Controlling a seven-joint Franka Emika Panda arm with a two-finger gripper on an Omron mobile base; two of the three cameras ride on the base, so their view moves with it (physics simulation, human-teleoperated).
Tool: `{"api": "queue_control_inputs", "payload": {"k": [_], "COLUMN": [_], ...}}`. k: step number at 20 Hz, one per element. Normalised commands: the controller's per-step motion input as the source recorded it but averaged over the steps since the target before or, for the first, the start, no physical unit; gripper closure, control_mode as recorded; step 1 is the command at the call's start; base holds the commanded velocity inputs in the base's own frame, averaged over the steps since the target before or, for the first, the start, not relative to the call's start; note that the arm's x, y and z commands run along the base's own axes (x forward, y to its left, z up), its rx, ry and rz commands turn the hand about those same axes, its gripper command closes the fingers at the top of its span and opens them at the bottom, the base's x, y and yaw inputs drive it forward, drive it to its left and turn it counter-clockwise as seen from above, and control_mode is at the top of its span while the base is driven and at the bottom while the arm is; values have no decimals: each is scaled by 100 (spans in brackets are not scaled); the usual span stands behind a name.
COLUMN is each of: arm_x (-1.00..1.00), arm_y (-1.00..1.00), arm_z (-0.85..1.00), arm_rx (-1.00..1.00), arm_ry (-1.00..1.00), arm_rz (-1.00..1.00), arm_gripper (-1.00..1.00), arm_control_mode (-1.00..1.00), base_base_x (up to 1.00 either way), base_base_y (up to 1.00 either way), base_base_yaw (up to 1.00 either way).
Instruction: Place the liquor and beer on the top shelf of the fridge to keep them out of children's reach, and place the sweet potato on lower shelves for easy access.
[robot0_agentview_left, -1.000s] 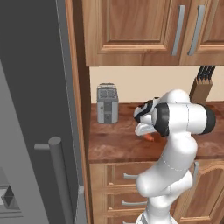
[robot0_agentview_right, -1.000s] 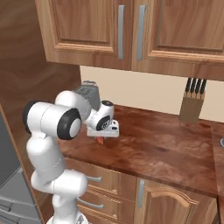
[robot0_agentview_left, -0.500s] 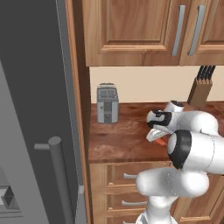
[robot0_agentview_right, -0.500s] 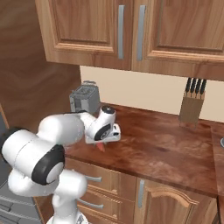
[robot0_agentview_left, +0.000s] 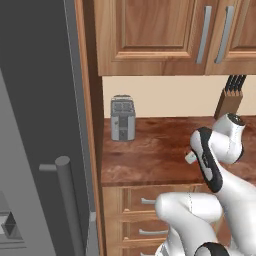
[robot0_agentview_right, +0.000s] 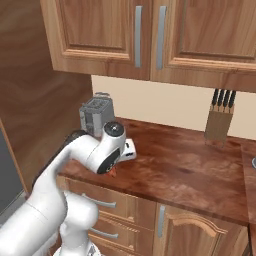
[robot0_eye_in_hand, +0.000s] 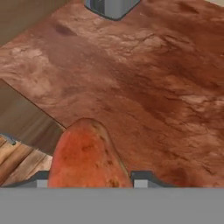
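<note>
The hand view shows the gripper (robot0_eye_in_hand: 89, 183) clenched on the sweet potato (robot0_eye_in_hand: 85, 159), its orange-red body rising between the two finger tips above the brown counter (robot0_eye_in_hand: 144, 87). In the right base view just a sliver of the sweet potato (robot0_agentview_right: 114, 173) peeks below the hand, near the counter's front edge. The left base view alone shows the fridge (robot0_agentview_left: 35, 125) and its handle (robot0_agentview_left: 70, 205); the toaster (robot0_agentview_left: 122, 118) and knife block (robot0_agentview_left: 230, 97) stand at the wall.

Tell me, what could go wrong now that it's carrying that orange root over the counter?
The sweet potato sits between the gripper tips with most of its body sticking out past them; it may slip and drop onto the counter. The bulky arm folds low near the toaster, so a wide swing toward the fridge could clip it.
</note>
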Motion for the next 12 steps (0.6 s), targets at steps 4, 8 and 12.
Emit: {"api": "queue_control_inputs", "payload": {"k": [4, 8, 12], "arm_x": [-76, -69, -63], "arm_y": [9, 25, 26], "arm_z": [100, 100, 100], "arm_rx": [0, 0, 0], "arm_ry": [-24, -22, -12], "arm_rz": [0, 0, 0], "arm_gripper": [100, 100, 100], "arm_control_mode": [-100, -100, -100], "base_base_x": [0, 0, 0], "base_base_y": [0, 0, 0], "base_base_yaw": [0, 0, 0]}}
